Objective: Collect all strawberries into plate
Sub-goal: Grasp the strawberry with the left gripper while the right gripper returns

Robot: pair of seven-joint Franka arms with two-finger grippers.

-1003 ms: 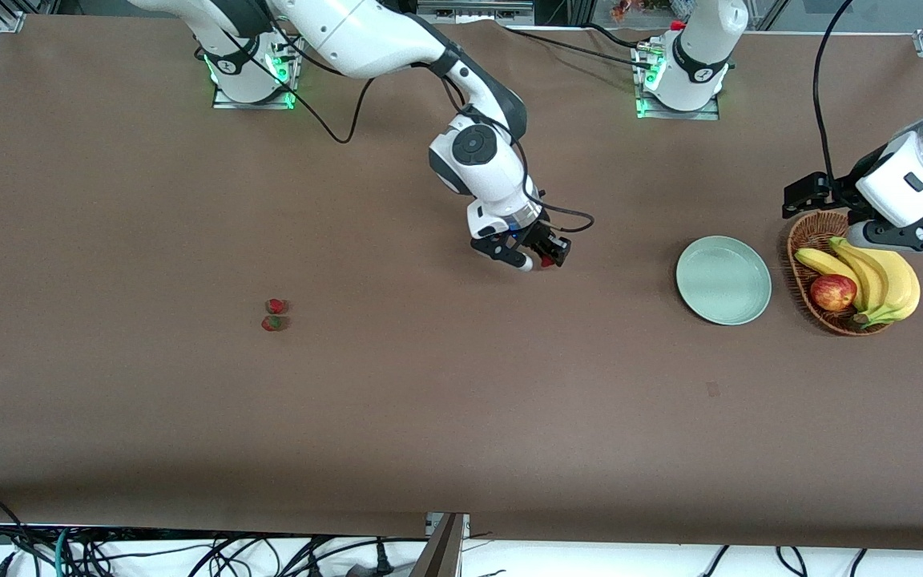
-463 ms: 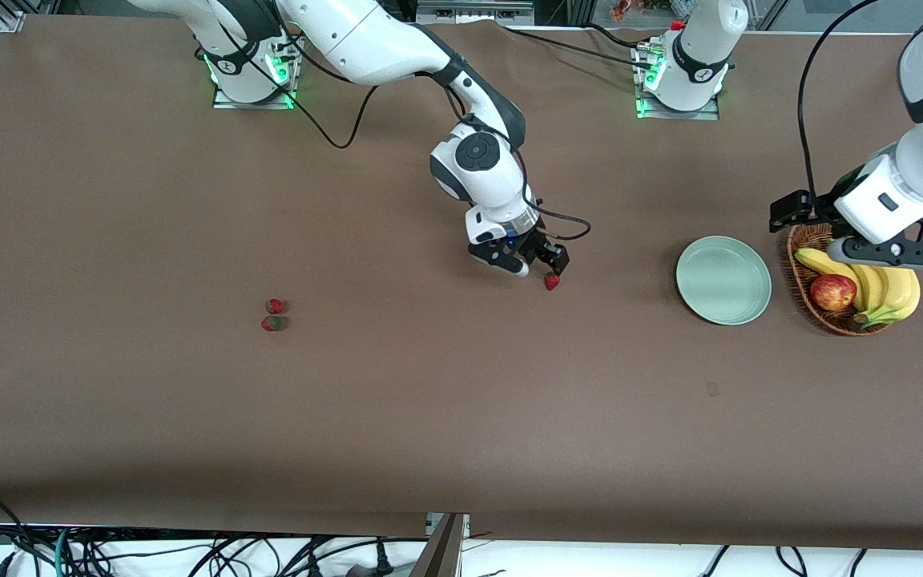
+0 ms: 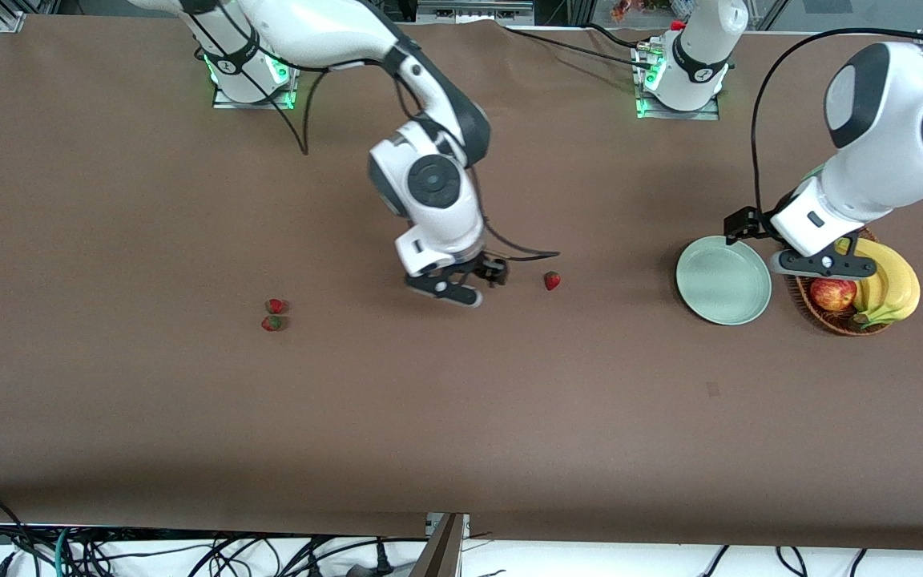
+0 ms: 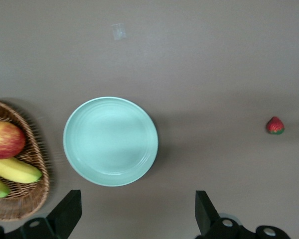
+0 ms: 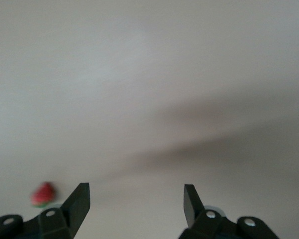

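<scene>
On my front camera the right gripper (image 3: 469,286) hangs low over the bare brown tabletop (image 3: 461,417) near the middle. Its wrist camera shows me the two dark fingers (image 5: 78,201) standing well apart with nothing between them, only blurred tabletop underneath. I see one lone strawberry (image 3: 552,280) lying on the tabletop just beside that gripper, toward the left arm's end, and apart from the fingers; nothing touches it. In the right wrist view a red berry shows as a soft smear next to one finger, too blurred for me to say more.

The two other strawberries (image 3: 274,314) sit as a touching pair well off toward the right arm's end of the tabletop, one slightly nearer to the front camera than the other.

The left gripper (image 3: 798,260) is up in the air over the gap between the plate (image 3: 723,280) and the wicker basket (image 3: 830,320). From its wrist camera I can see its fingers (image 4: 67,214) spread wide and holding nothing, with the plate directly below them and the single berry off to the side on the tabletop. The pale green plate holds no berry that I can see. Just beside it, at the left arm's end, the basket carries an apple (image 3: 832,294) and a bunch of bananas (image 3: 890,282).
</scene>
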